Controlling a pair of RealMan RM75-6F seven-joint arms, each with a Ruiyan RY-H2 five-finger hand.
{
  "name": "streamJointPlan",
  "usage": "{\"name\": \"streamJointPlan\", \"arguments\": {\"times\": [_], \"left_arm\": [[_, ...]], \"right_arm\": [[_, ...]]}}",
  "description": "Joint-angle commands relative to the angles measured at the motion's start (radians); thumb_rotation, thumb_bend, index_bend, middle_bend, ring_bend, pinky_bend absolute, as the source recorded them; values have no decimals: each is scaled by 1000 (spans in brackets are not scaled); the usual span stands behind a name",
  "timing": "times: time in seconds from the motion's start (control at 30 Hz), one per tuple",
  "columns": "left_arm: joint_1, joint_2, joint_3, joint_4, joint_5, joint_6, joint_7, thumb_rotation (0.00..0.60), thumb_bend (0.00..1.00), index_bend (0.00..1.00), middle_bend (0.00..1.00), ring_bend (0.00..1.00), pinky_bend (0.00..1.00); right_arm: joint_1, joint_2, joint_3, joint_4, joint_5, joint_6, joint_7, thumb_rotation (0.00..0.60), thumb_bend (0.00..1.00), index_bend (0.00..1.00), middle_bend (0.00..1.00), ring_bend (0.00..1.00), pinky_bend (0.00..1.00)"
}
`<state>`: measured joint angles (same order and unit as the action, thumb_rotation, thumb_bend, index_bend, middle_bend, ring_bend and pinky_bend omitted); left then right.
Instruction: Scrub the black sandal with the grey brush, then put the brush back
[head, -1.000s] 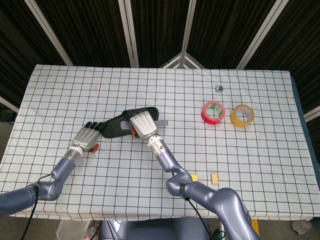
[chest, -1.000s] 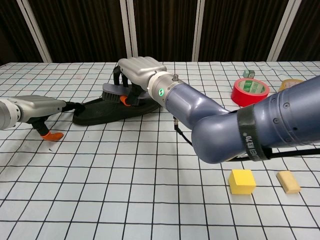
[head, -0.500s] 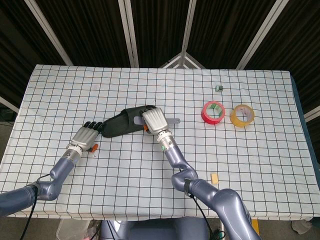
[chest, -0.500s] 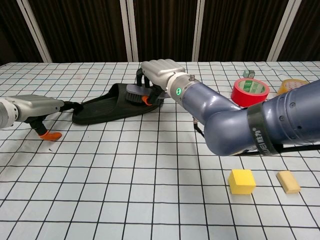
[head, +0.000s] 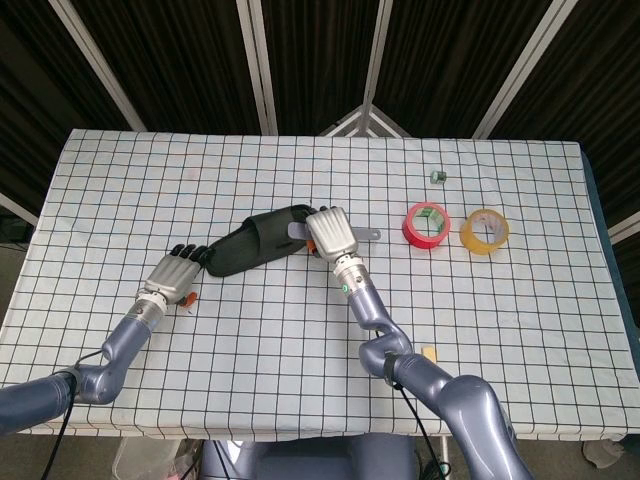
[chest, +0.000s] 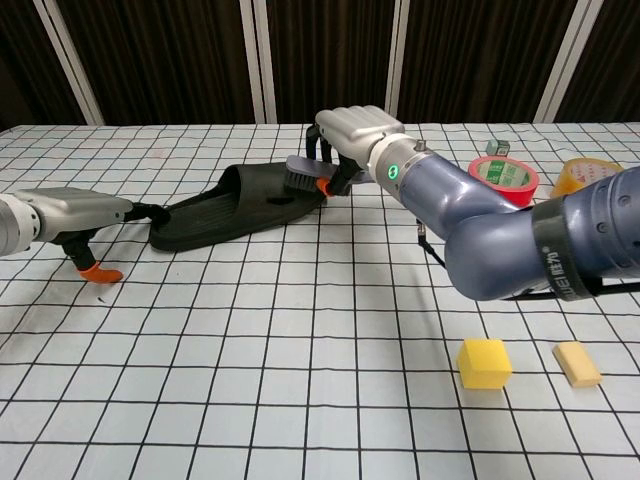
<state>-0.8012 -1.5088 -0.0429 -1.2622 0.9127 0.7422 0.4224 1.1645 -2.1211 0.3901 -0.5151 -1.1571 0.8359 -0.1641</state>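
Fingers of our right hand (chest: 352, 135) curl down over the grey brush (chest: 303, 174), holding it by the back while its bristles sit at the far end of the black sandal (chest: 232, 203). In the head view the same hand (head: 330, 232) covers most of the brush (head: 300, 229), and a thin grey handle juts out past it toward the tape rolls. We judge the brush to be light and stiff, with a hard back that gives the hand a sure hold from above; the handle looks too slim for these broad fingers.

Our left hand (head: 176, 272) lies low on the bench (head: 520, 320), its dark fingertips reaching the near end of the sandal (head: 252, 243). We cannot tell whether it pinches that end or only presses on it. The sandal looks like flat, bendy rubber, light enough to skid on the checked cloth under each stroke, so we think the near end is the right place to pin it.

A red tape roll (head: 427, 225) and a yellow tape roll (head: 484, 231) lie well apart from the sandal, on the right-hand side.
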Motion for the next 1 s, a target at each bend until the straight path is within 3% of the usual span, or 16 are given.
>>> {"name": "streamJointPlan", "arguments": {"times": [0.03,0.27,0.5,0.63,0.77,1.0], "left_arm": [[13,8,-4,-27,32,51,-1,560,242,0,0,0,19],[75,70,-8,-156,205,200,-111,554,194,0,0,0,19],[204,200,50,-329,389,445,-151,542,164,0,0,0,19],[297,258,97,-381,460,588,-130,540,143,0,0,0,19],[398,265,152,-383,517,704,-126,539,132,0,0,0,19],[512,233,196,-314,561,796,-153,540,128,0,0,0,19]], "right_arm": [[-30,35,-15,-55,-21,66,-52,600,469,628,560,484,527],[-149,164,-29,-329,-17,215,-192,600,469,628,560,484,527],[-312,351,-69,-706,20,347,-361,600,469,628,560,484,527],[-392,436,-102,-866,60,396,-438,600,469,628,560,484,527],[-463,495,-159,-945,73,432,-472,600,469,628,560,484,527],[-553,494,-256,-856,26,460,-398,600,469,628,560,484,527]]}}
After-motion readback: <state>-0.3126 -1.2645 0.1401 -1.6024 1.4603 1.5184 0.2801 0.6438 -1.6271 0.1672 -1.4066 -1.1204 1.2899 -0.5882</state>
